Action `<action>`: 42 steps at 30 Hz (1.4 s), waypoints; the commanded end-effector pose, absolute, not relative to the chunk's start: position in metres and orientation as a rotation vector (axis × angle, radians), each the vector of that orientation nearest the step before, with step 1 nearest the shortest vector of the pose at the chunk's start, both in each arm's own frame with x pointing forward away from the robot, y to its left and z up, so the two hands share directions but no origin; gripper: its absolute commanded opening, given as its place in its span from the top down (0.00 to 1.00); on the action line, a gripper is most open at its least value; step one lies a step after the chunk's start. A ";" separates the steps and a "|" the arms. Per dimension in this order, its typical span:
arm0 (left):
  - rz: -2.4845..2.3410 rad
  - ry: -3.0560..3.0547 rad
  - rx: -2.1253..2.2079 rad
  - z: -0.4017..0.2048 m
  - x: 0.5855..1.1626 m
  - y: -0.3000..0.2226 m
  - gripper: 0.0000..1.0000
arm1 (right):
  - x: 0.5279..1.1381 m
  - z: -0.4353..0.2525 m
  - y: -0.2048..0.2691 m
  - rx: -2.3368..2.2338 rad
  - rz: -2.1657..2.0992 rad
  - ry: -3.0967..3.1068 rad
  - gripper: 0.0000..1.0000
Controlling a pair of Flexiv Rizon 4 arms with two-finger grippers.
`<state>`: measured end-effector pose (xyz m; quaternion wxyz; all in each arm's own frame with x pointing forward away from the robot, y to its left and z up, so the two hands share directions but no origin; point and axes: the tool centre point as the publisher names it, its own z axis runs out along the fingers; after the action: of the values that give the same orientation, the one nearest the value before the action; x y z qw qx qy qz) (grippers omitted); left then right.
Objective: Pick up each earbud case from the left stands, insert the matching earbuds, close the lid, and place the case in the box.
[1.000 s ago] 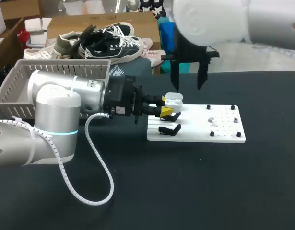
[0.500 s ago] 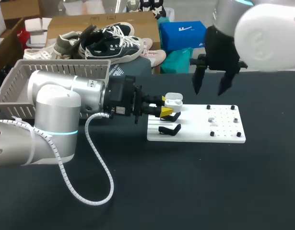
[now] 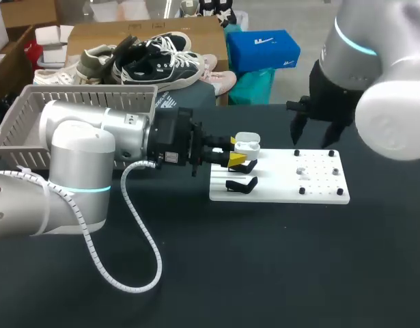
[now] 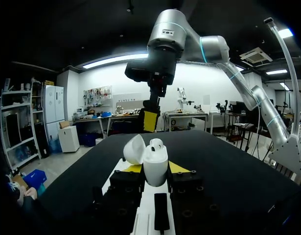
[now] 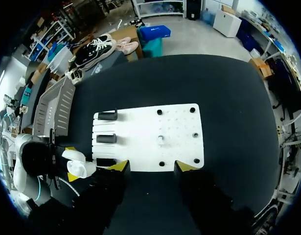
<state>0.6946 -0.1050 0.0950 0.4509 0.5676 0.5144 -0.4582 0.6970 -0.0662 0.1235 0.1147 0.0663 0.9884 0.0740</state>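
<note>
The left arm (image 3: 80,147) lies level, the left gripper (image 3: 235,150) clamped on the open case (image 3: 248,142) at the board's (image 3: 319,186) left end. The right gripper (image 3: 311,143) hangs spread wide, pointing down, near the black worktop's (image 3: 264,266) far edge.

Black table (image 3: 264,273), white pegged board (image 3: 278,186), grey basket (image 3: 93,89)

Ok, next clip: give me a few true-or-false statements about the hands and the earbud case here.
The left hand is shut on the earbud case. True.
The case's lid is closed. False: it stands open.
The right hand holds an earbud. False: it is open and empty, above the far edge of the white board.
The white board lies on the black table. True.
</note>
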 end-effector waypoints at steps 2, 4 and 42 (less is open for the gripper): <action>-1.128 1.272 1.399 0.095 0.693 -0.105 1.00 | 0.705 0.099 -0.066 0.314 0.196 2.867 0.32; -1.128 1.272 1.399 0.095 0.693 -0.105 1.00 | 0.707 0.092 -0.068 0.360 0.210 2.879 0.28; -1.128 1.272 1.399 0.095 0.693 -0.105 1.00 | 0.724 0.033 -0.066 0.452 0.318 2.952 0.58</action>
<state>0.6946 -0.1050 0.0950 0.4509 0.5675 0.5144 -0.4582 0.7218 -0.0678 0.0358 0.0695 0.1492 0.9805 0.1070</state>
